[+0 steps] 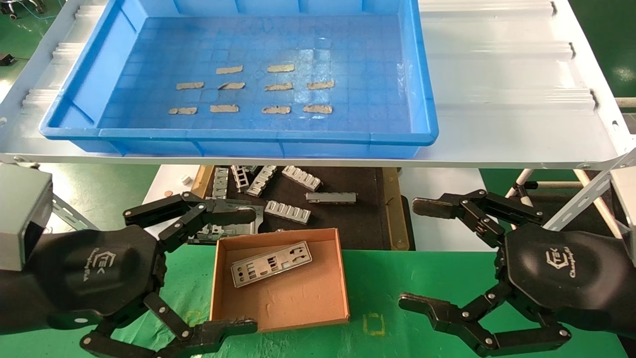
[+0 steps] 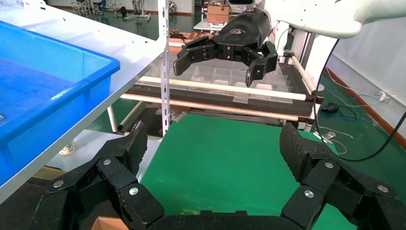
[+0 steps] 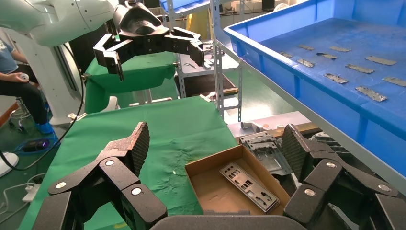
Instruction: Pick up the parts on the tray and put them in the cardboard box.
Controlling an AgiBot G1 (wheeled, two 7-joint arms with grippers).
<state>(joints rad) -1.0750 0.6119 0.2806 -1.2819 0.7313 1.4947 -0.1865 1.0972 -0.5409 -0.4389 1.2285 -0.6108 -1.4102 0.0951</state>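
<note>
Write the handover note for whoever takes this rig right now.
Left claw: open, empty, just left of the box.
Right claw: open, empty, over the green mat right of the box.
Tray: no parts in it, only tape strips.
Done: one part lies flat in the box.
Left: no parts visible on the tray. Another plate lies outside, behind the box.

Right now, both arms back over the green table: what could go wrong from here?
1. The tray shows only tape strips, no plates; another pick there would likely close on nothing.
2. A second plate lies outside the cardboard box, partly hidden by the open left gripper; it could be missed.
3. The open right gripper hangs near the box; a careless sweep might shove it and the part.
</note>
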